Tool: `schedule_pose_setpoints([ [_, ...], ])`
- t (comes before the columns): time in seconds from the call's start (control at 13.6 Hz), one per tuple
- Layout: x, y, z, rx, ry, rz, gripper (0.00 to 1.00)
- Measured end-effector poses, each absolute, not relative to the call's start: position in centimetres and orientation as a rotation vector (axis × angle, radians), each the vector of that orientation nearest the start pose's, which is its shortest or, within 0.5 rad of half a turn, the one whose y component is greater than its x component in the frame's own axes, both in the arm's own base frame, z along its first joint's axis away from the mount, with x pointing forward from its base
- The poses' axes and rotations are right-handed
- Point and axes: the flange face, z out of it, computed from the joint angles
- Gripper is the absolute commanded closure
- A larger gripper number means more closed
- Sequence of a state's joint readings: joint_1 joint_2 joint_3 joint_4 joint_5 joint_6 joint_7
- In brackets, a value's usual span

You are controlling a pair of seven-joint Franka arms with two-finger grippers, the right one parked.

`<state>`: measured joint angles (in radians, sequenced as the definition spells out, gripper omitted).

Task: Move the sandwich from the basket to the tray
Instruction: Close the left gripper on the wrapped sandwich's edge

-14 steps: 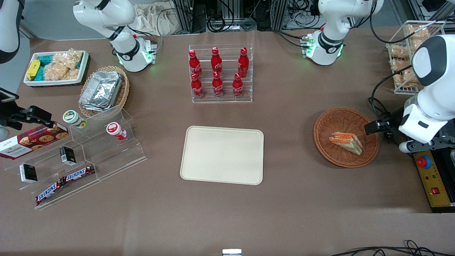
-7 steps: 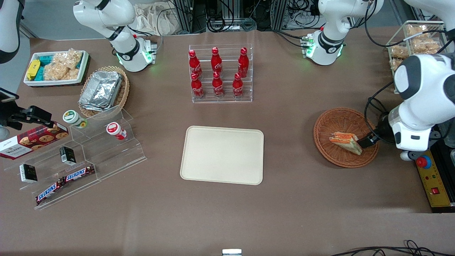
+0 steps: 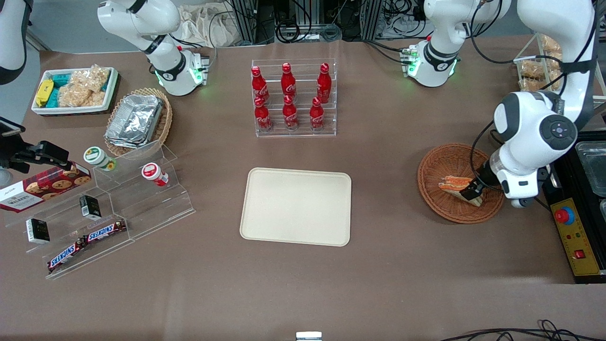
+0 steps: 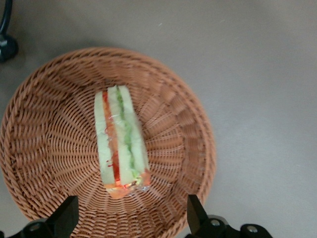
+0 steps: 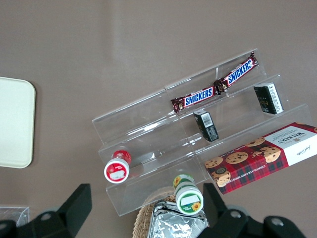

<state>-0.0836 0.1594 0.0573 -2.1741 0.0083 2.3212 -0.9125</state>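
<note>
Where fingers (image 4: 68, 214) straddle sandwich (image 4: 121, 141): gaps.

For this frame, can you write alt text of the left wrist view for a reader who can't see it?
A sandwich wedge with orange-red and green filling lies in a round woven basket on a brown table. The gripper hangs above it, open, one black fingertip showing on each side of the sandwich's end.

Left Franka arm — glossy white shells, dark joint bands

Rounded white link housings with black seams; one grey-black round cap carries a ring of small buttons. The cylindrical base (image 3: 434, 64) wears a black collar with a white mark and glows green at its foot. Thin black cables loop along the links. The gripper (image 4: 132, 217), over the basket, is black — two tapered matte fingers (image 4: 66, 215) set wide apart, with round screw heads at their roots.
</note>
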Motion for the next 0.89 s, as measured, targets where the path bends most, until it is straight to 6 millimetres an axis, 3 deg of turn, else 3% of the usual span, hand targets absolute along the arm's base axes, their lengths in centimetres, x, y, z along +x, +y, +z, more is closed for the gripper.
schedule_pose_setpoints([
  [0.22,54.7,-1.3,30.2,-2.787,-1.371,0.051,0.01],
  [0.52,54.7,0.5,28.8,-2.731,-1.453,0.076,0.01],
  [0.89,54.7,0.4,27.4,-2.673,-1.539,0.090,0.02],
])
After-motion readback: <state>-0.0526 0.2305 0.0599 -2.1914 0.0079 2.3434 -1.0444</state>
